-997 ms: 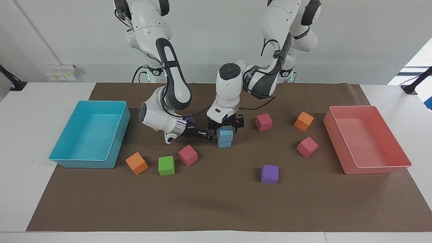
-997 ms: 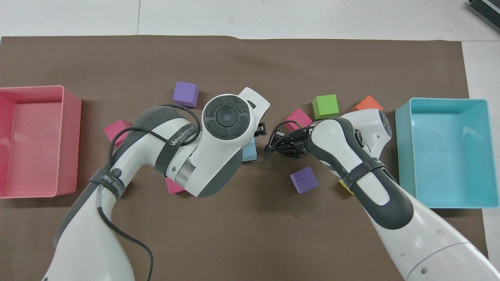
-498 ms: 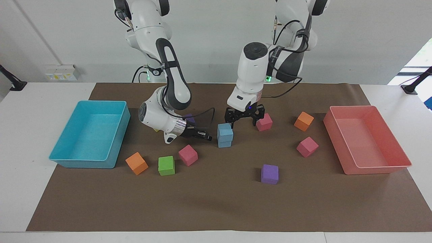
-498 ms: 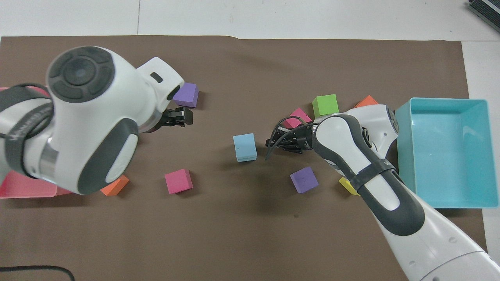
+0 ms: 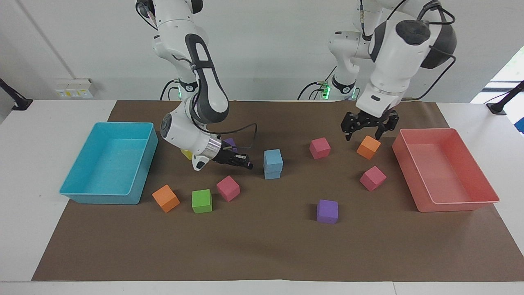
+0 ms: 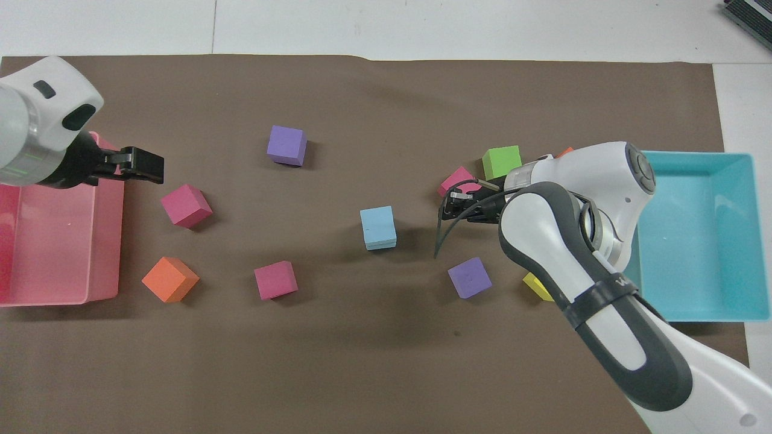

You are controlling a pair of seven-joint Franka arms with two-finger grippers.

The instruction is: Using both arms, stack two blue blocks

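**Blue blocks stacked mid-mat, both my end effectors clear**

The two blue blocks (image 5: 273, 164) sit one on top of the other in the middle of the brown mat (image 5: 262, 246), touched by nothing. My left end effector (image 5: 369, 130) hangs with its fingers spread wide and empty over the inner edge of the pink tray (image 5: 446, 205). My right end effector (image 5: 245, 163) has its fingertips pinched together, holding nothing, low beside the stack toward the turquoise tray (image 5: 82, 192).

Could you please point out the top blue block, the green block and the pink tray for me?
top blue block (image 5: 273, 156): facing view, on its front face.
green block (image 5: 202, 201): facing view, on its front face.
pink tray (image 5: 458, 204): facing view, on its outer wall.
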